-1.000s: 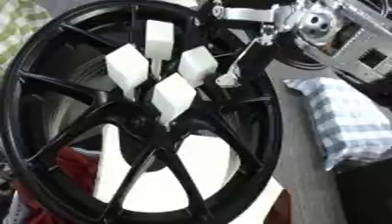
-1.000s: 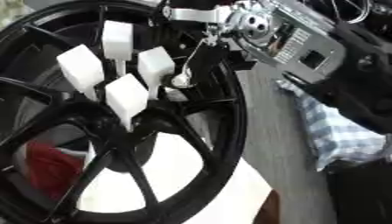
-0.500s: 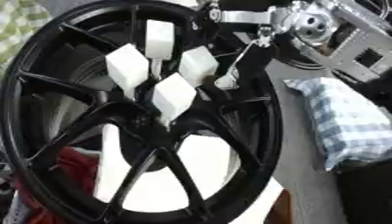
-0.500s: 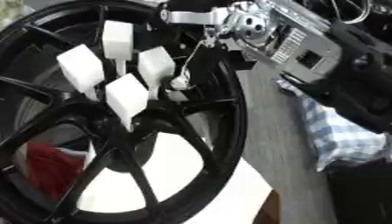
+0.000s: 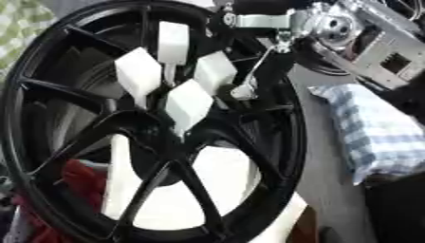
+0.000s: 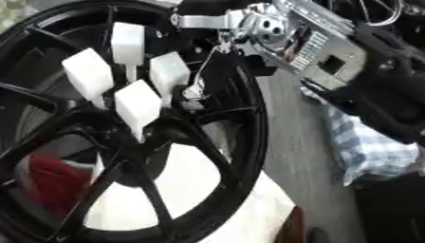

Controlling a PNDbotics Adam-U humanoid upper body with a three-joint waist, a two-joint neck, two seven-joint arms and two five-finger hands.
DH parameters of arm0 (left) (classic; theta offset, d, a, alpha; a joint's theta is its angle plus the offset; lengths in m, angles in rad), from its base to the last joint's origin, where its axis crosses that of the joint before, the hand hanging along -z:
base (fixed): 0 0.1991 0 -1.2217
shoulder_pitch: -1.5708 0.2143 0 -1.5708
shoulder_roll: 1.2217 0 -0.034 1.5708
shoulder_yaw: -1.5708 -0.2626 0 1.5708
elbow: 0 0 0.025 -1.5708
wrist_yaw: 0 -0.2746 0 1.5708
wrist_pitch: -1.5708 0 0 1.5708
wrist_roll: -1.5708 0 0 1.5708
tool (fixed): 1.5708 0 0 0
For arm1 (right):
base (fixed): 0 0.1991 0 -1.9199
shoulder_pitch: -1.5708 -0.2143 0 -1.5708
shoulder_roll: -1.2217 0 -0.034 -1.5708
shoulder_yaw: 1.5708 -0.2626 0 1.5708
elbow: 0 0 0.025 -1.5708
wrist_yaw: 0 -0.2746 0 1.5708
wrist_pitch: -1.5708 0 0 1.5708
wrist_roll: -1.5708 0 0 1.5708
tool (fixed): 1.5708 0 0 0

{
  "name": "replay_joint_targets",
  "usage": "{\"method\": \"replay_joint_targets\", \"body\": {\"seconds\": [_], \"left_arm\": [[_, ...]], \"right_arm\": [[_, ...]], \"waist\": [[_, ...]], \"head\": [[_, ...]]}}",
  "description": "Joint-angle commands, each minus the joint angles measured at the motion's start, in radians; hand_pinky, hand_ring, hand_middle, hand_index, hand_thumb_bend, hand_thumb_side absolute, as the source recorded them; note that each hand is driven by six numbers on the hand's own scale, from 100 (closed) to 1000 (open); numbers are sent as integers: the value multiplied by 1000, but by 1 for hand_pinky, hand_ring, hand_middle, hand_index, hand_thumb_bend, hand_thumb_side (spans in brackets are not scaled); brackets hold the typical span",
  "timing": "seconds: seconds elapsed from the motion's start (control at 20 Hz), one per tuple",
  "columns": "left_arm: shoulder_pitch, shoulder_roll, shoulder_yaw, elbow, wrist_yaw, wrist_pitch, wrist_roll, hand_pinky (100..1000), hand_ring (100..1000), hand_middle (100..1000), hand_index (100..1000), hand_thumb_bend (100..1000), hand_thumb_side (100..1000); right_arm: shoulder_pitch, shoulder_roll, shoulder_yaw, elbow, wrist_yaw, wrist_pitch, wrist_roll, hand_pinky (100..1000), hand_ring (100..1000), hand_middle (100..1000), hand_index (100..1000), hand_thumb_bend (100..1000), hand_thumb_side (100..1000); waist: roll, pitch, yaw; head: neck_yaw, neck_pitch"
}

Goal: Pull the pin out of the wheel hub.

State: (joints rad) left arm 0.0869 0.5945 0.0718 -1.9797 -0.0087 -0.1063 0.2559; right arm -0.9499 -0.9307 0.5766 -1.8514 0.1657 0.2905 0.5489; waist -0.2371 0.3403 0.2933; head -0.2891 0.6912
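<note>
A big black spoked wheel [image 5: 274, 142] stands tilted and fills most of both views. Several white block-headed pins stick out around its hub [image 5: 166, 128]; the nearest one [image 5: 189, 104] sits lowest, and another [image 5: 214, 71] lies closest to the arm. My right arm comes in from the upper right, silver and black. Its hand [image 5: 257, 20] hangs over the wheel's top rim. From it a thin silver piece [image 5: 255, 66] slants down, and its tip rests right beside the right-hand pin. How the fingers are set is hidden. The left hand is out of sight.
A blue and white checked cloth [image 5: 374, 128] lies on the grey table [image 5: 324, 185] right of the wheel. A red thing [image 5: 79, 180] and a white surface [image 5: 191, 194] show through the spokes. A green checked cloth [image 5: 21, 23] sits at the top left.
The thin silver tip has edged slightly down toward the hub. The wheel and the pins have stayed where they were.
</note>
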Motion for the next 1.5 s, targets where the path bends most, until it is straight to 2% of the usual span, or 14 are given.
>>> {"method": "replay_joint_targets", "body": {"seconds": [0.05, 0.5, 0.95, 1.5], "left_arm": [[-2, 11, 6, -20, -1, -3, -3, 845, 864, 763, 800, 179, 978], [1, 11, 8, -20, 0, -3, -2, 847, 864, 763, 800, 179, 978], [4, 14, 11, -20, 0, -6, 0, 848, 864, 763, 800, 179, 976], [8, 17, 13, -20, 2, -9, 2, 850, 864, 762, 801, 180, 975]], "right_arm": [[-16, -13, -6, 1, 3, -3, 6, 748, 708, 504, 630, 323, 100], [-17, -17, -19, -25, -23, -1, -1, 726, 648, 381, 512, 277, 100], [-10, -29, -52, -59, -35, 10, -18, 715, 616, 322, 461, 305, 100], [0, -45, -116, -135, -74, 57, -59, 702, 596, 293, 440, 323, 100]], "waist": [[11, -18, 1], [11, -22, -3], [11, -28, -7], [11, -38, -17]], "head": [[-2, -7], [-1, -3], [-3, 0], [-2, 2]]}}
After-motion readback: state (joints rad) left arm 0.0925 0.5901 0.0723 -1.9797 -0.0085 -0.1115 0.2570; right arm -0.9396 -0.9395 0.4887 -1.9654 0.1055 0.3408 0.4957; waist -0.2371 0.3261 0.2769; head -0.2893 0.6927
